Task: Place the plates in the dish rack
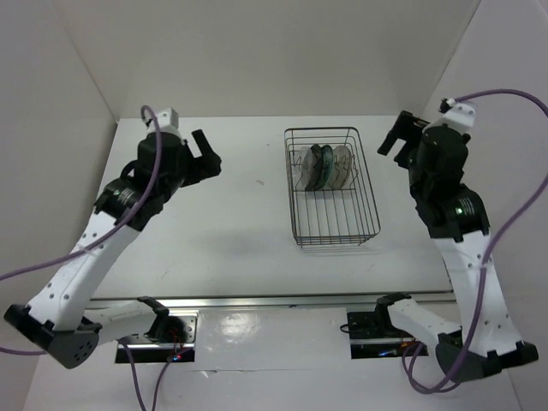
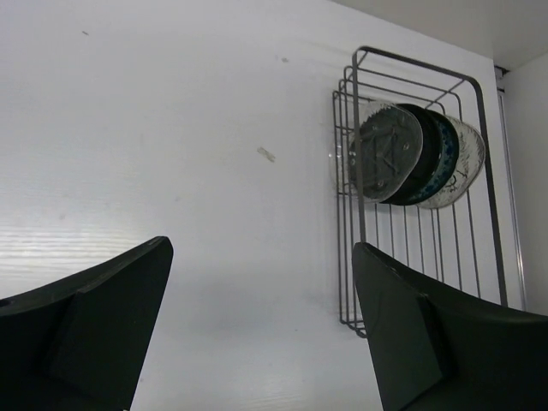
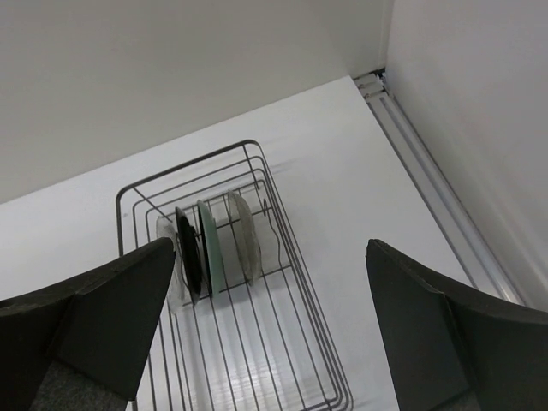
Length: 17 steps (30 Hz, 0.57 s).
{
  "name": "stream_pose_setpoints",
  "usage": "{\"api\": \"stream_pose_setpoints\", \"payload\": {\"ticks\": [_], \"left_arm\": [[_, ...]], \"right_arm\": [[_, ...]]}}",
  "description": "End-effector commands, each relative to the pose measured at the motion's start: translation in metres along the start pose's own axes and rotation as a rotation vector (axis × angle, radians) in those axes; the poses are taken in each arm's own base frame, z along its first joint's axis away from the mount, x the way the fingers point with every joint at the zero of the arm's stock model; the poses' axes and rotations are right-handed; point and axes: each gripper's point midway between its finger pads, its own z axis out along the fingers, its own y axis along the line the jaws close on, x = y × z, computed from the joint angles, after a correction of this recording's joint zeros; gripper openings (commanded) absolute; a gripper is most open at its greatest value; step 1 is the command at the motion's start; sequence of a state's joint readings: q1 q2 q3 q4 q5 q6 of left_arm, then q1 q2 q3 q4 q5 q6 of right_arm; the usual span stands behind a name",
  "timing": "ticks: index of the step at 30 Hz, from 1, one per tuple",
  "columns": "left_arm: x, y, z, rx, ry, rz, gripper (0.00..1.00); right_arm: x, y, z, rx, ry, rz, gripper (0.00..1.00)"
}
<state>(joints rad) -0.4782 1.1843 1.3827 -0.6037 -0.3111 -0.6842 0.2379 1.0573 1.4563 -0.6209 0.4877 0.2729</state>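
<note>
**Across the desk [image 1: 214,223]: both tools released, four plates standing in the dish rack [image 1: 336,221]**

Over the left part of the desk, toward the far edge, the left tool [image 1: 208,154] hangs above the surface. Its jaws are spread wide with nothing between them; the left wrist view shows only bare desk and the edge of the dish rack in the gap of the left tool [image 2: 261,257].

Right of the desk's middle, nearer the far edge than the near one, sits the dish rack, a dark wire basket with its long sides running from far to near. All four plates are inside it, on edge in a close row at its far end. The near part of the basket holds nothing.

From left to right the row runs:
- the clear glass plate [image 1: 305,168]
- the black plate [image 1: 317,166]
- the blue-green plate [image 1: 329,164]
- the beige plate [image 1: 343,162]

Whether neighbouring plates touch cannot be told. The right wrist view shows the same order, with the black plate [image 3: 188,253] beside the blue-green plate [image 3: 208,248].

Near the desk's far right corner, just right of the rack, the right tool [image 1: 395,139] is held up off the surface. Its jaws are parted and grasp nothing.
</note>
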Motion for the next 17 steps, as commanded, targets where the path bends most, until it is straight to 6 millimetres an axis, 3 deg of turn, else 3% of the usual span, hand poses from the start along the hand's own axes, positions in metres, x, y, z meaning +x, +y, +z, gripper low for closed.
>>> {"api": "stream_pose_setpoints", "payload": {"ticks": [1,4,9,17], "left_arm": [[-0.02,0.033,-0.046,-0.104,-0.068,0.077,1.0],[-0.018,0.041,-0.06,-0.095,-0.082,0.113,1.0],[-0.013,0.054,-0.061,-0.127,-0.082,0.159,1.0],[-0.014,0.049,-0.058,-0.105,-0.079,0.165,1.0]], "right_arm": [[0.0,-0.02,-0.034,0.008,-0.015,0.018,1.0],[0.0,-0.027,-0.046,0.006,-0.022,0.012,1.0],[0.002,-0.029,-0.051,0.006,-0.021,0.01,1.0],[0.005,-0.03,-0.052,0.022,-0.031,-0.008,1.0]]}}
